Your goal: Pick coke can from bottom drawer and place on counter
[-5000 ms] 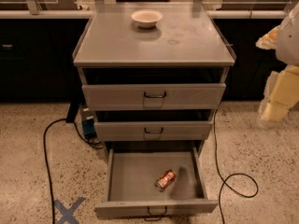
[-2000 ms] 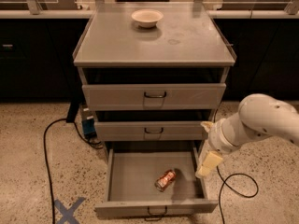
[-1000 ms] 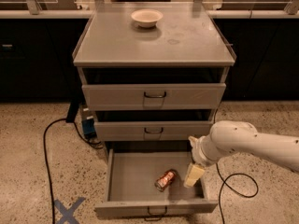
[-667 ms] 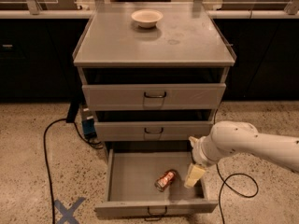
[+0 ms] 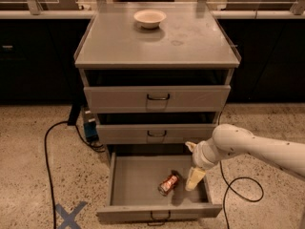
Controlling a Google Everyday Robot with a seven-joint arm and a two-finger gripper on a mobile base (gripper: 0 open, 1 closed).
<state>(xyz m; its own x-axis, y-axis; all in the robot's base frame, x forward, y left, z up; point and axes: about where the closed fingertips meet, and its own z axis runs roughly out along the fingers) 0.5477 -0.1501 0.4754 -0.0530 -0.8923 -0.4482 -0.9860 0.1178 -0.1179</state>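
Note:
The coke can (image 5: 168, 183), red with silver ends, lies on its side on the floor of the open bottom drawer (image 5: 128, 180), right of centre. My gripper (image 5: 193, 177) hangs inside the drawer's right part, its cream fingers pointing down, just right of the can and close to it. The white arm comes in from the right. The counter (image 5: 157, 39) is the grey top of the cabinet, with a faint ring stain.
A white bowl (image 5: 149, 18) sits at the back of the counter. The two upper drawers (image 5: 157, 99) stand slightly open. Black cables (image 5: 47, 147) trail on the speckled floor on both sides. A blue tape cross (image 5: 69, 215) marks the floor at lower left.
The arm came in from the right and lowered the gripper into the bottom drawer beside the can. Over the last second it has been moving.

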